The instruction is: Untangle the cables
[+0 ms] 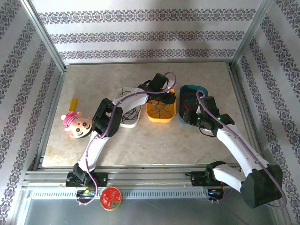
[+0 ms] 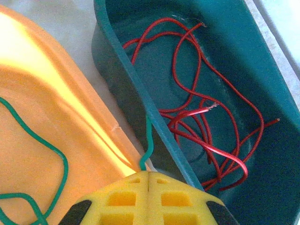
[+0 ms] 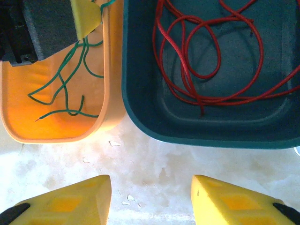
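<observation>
A thin black wire (image 1: 133,112) lies in the white plastic tray (image 1: 129,124) on the left. The left gripper (image 2: 149,180) pinches the thin green wire (image 2: 64,168) over the middle orange plastic tray (image 2: 47,70) (likely to lay it inside). The thin red wire (image 3: 211,99) has its own teal plastic tray (image 3: 197,132) on the right, with the right gripper (image 3: 151,187) partly open nearby.

Open over bare counter (image 1: 157,146) on the near side, also between the spread fingers of the right pincer (image 3: 150,182). Barely a slit between orange tray (image 3: 110,93) and teal tray (image 3: 140,119). Blocked above the orange one by the left pincer (image 2: 149,176), clamped on green cable (image 2: 149,136); hemmed further left by a doll (image 1: 75,125)
</observation>
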